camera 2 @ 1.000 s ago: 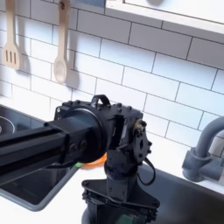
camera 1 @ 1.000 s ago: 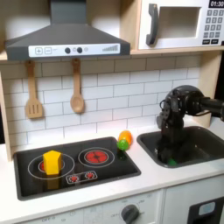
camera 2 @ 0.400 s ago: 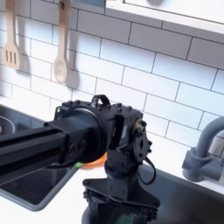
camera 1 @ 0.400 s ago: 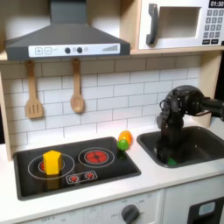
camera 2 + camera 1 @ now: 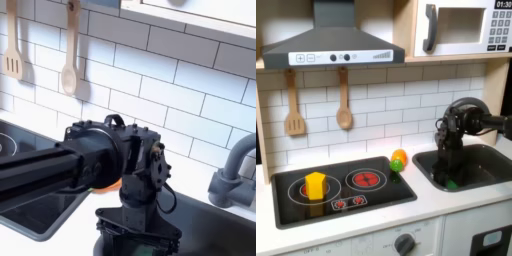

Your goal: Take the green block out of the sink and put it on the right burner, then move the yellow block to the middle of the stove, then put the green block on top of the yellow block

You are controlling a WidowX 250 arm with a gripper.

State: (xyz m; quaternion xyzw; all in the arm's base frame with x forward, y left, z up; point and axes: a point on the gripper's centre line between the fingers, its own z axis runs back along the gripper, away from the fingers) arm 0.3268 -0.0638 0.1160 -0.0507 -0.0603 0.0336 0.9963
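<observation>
Gripper (image 5: 449, 180) down in sink (image 5: 488, 160) | yellow block (image 5: 315, 184) in first exterior view

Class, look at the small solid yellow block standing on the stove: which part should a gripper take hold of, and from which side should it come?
Grip the small solid yellow block across its two flat upright side faces, coming straight down from above. It stands upright on a red ring burner of the flat black toy cooktop, with nothing touching it, so the fingers probably fit down either side.

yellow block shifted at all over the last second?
No. The yellow block sits on the same red ring burner at the first exterior view's left of the stove.
</observation>
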